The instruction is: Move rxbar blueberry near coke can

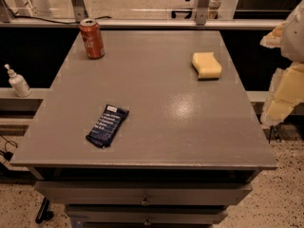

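Note:
The rxbar blueberry (107,126), a flat navy-blue wrapper with white print, lies at the front left of the grey table (156,103), angled slightly. The coke can (91,38), red with a silver top, stands upright at the table's far left corner. The bar and the can are far apart. My gripper (281,101) shows as a pale cream shape at the right edge of the view, off the table's right side and level with its middle. It is far from both the bar and the can and holds nothing that I can see.
A yellow sponge (206,65) lies at the far right of the table. A white pump bottle (18,82) stands on a ledge to the left, off the table. Drawers (142,198) run below the front edge. A rail crosses behind the table.

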### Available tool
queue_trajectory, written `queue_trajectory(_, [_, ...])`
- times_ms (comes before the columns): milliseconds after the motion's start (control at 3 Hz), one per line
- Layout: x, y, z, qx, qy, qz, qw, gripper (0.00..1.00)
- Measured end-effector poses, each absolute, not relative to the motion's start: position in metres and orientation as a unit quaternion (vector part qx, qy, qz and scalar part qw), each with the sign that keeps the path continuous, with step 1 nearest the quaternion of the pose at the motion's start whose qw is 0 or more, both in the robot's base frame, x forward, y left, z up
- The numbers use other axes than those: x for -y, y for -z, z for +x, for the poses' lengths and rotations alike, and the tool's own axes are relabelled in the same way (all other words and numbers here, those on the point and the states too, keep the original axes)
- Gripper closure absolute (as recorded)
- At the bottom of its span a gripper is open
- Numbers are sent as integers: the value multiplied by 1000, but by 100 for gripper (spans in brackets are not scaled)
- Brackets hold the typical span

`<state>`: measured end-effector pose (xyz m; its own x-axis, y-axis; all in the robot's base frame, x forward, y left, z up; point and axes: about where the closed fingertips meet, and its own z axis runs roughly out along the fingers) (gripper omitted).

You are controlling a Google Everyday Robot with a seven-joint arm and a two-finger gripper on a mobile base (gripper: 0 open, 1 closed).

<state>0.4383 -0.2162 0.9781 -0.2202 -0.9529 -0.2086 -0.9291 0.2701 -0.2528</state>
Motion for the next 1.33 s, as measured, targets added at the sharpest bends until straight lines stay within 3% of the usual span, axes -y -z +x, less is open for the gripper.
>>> queue_trajectory(667, [210,-974,438,-777,23,-606,168,0])
queue_trajectory(1333, [127,-936,428,-738,-66,-640,206,0])
